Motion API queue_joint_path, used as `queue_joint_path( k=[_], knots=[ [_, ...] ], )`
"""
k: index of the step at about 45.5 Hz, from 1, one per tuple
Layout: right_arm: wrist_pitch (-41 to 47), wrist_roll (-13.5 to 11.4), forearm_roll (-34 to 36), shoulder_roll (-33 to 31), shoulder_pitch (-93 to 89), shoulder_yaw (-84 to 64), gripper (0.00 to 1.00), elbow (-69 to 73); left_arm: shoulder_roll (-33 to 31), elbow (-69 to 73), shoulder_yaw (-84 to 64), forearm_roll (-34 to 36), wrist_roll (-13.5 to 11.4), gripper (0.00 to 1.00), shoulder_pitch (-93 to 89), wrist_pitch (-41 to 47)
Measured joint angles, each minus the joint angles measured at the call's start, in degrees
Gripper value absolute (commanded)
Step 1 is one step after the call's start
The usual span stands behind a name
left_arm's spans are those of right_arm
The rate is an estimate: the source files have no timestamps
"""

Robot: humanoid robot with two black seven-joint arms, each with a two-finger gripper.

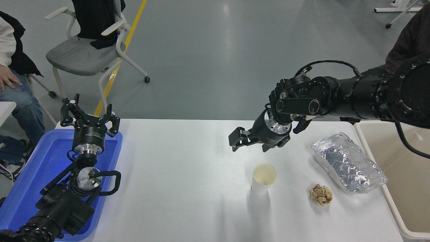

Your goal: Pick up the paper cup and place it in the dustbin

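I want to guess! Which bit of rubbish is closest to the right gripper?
The cup, upright just below the right gripper. The paper ball and foil sit farther right.

Foil container [349,165] near brown paper ball [321,194]; blue tray [37,174] far left.

1. Bright, even overhead light; the picture is sharp throughout.
2. The white table [188,174] is nearly blown out, with faint soft shadows.
3. Pale glare streaks the grey floor [228,50].
4. The foil container [347,163] glints.
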Motion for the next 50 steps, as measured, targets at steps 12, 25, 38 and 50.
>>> queue_joint_path(
  k=[12, 25, 38, 50],
  knots=[
    [0.04, 0.0, -4.39, 0.0, -3.68, 0.3, 1.0, 0.1, 0.0, 0.0, 0.0, 0.0, 0.0, 0.99, 0.05, -0.02],
    [-0.27, 0.0, -9.12, -1.83, -6.88, 0.88, 1.0, 0.11, 0.0, 0.0, 0.0, 0.0, 0.0, 0.99, 0.08, -0.04],
    [-0.83, -0.01, -11.22, -3.83, -8.03, 1.04, 1.0, -0.04, 0.0, 0.0, 0.0, 0.0, 0.0, 0.99, 0.08, -0.04],
    [-2.26, -0.01, -13.3, -4.32, -10.07, 1.13, 0.87, -1.04, 0.0, 0.0, 0.0, 0.0, 0.0, 0.99, 0.03, -0.04]
  ],
)
